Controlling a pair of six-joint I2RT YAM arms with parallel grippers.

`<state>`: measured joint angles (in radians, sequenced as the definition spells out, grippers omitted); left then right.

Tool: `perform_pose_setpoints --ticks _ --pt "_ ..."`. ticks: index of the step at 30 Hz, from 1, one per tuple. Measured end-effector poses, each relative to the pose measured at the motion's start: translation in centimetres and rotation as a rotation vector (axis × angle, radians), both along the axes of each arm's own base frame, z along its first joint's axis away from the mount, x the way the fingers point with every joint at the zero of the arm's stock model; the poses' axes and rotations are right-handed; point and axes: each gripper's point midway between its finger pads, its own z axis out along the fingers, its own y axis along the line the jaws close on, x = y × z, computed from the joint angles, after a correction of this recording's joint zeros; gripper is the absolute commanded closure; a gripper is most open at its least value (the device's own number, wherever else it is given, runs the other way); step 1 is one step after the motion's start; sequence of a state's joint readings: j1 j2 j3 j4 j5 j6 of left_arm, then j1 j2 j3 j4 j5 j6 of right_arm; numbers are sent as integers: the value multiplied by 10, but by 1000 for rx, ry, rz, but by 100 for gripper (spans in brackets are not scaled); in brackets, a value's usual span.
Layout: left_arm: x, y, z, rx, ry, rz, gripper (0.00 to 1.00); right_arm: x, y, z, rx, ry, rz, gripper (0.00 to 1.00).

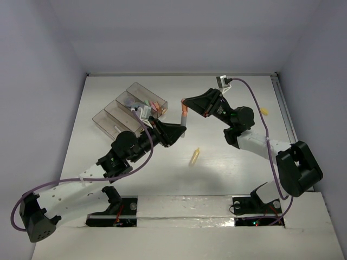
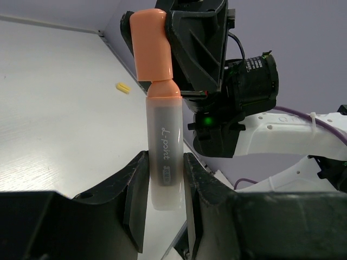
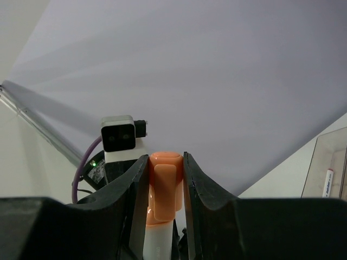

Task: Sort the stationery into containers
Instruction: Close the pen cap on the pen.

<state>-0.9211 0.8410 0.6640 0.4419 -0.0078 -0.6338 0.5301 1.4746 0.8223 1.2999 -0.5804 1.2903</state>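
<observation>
Pen [image 2: 161,124] (orange-capped) gripped by both end effectors [image 2: 165,165] [image 3: 165,165].

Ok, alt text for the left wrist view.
The left pincer grips the barrel of a white plastic pen with an orange cap, while the right pincer clamps the cap. A small yellow stick lies on the white table.

Left tool [image 2: 165,165], right tool [image 3: 165,169]: seemingly clamped.
</observation>
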Motion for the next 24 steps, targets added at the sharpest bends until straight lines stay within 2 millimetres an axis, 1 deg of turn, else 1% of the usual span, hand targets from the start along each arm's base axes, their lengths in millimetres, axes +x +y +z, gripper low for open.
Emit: perform_pose_setpoints --ticks 10,14,18,21,24 --pt "-2 2 4 -40 -22 -4 100 -7 1 6 6 -26 4 86" --pt "-3 2 13 -73 -43 -5 100 -13 0 15 25 -50 -7 86" --pt "-5 3 25 -116 -73 -14 100 -24 0 28 48 -87 -11 86" --pt "-6 1 30 -135 -91 -23 100 -26 -1 33 62 -99 -20 86" --pt "-5 -2 31 -141 -96 -27 100 -26 -2 34 67 -103 -25 86"
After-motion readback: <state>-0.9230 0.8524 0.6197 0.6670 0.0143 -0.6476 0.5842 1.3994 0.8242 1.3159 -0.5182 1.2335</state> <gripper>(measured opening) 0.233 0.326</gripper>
